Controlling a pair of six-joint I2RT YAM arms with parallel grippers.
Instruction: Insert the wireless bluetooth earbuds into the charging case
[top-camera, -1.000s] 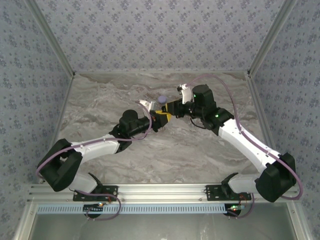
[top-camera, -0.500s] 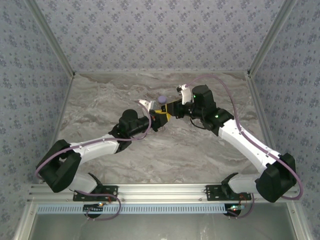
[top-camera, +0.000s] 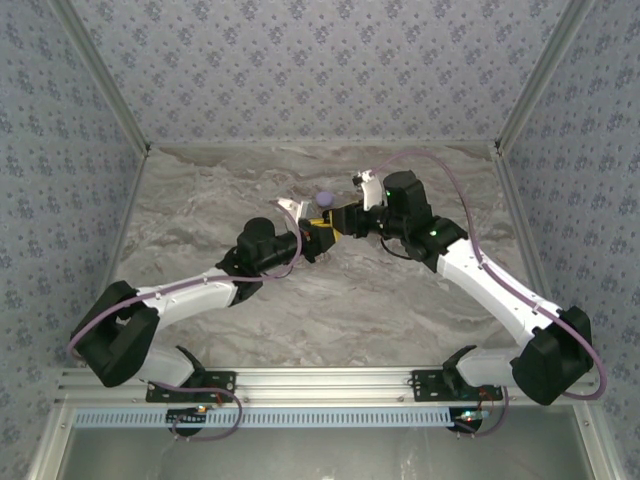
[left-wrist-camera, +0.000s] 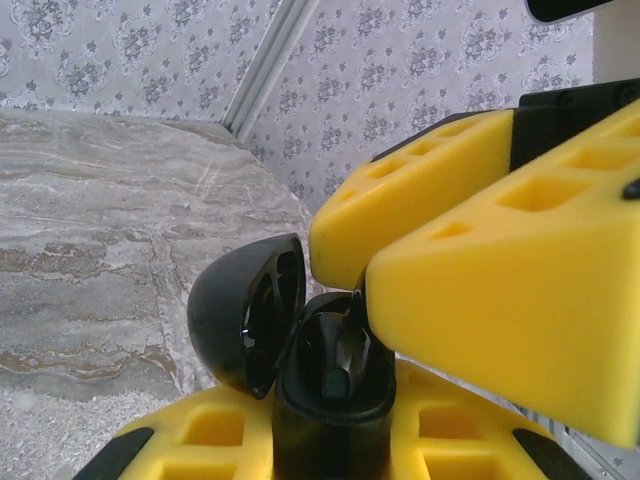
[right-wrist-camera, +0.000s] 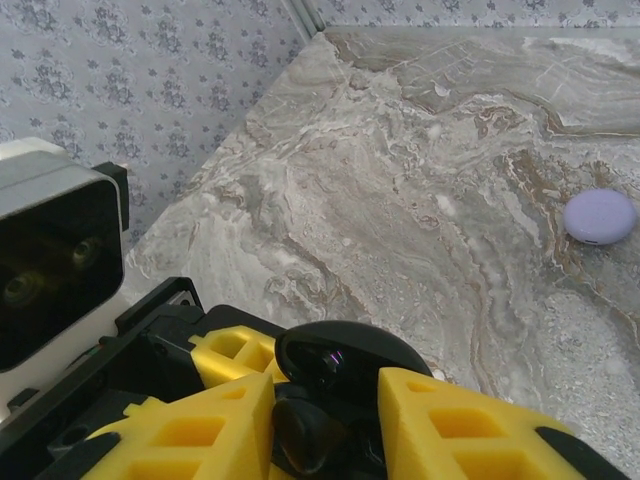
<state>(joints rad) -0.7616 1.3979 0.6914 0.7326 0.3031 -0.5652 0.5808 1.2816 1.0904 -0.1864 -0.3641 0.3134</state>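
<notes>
Marbled grey table, floral-papered walls.
1. Left gripper: clamped on the charging case, held upright near table centre.
2. Right gripper: yellow fingers at the case mouth. I cannot tell its grip.
3. Case: glossy black, domed lid hinged open.
4. Lilac disc: lying apart.
5. Earbuds: I cannot pick them out against the black case.

Bright, even diffuse light, soft shadows. Top view sharp; wrist foregrounds slightly blurred; mild glare on charging case.
</notes>
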